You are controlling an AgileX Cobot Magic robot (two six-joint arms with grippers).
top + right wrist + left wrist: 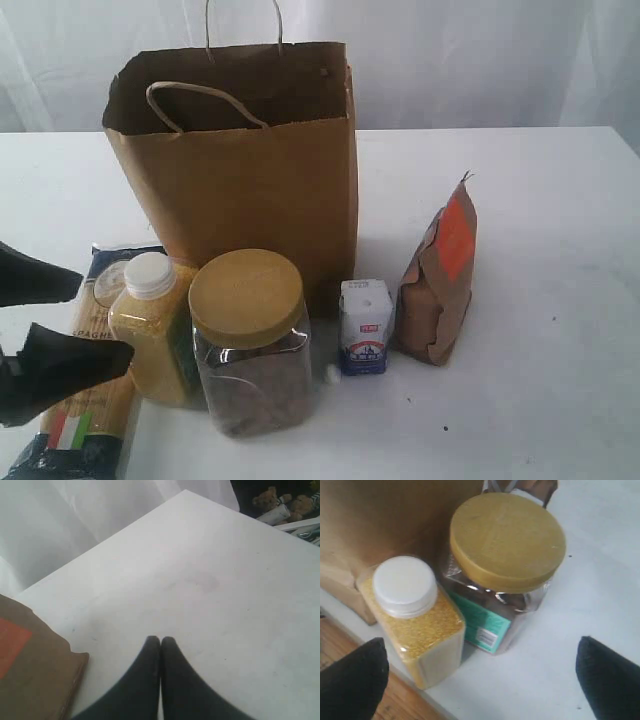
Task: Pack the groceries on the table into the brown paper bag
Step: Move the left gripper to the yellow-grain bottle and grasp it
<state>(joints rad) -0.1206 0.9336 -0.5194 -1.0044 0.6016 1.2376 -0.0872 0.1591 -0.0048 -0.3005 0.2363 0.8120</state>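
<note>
Groceries (pixel 250 340) before open brown paper bag (pixel 250 190)

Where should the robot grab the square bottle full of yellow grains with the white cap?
Probably around the body of the square yellow-grain bottle, below the cap, coming in at a slant from the left. The bottle stands upright, the clear tan-lidded jar crowds one side and the brown paper bag stands behind, so the left side has the most room. The open left gripper is nearest.
</note>
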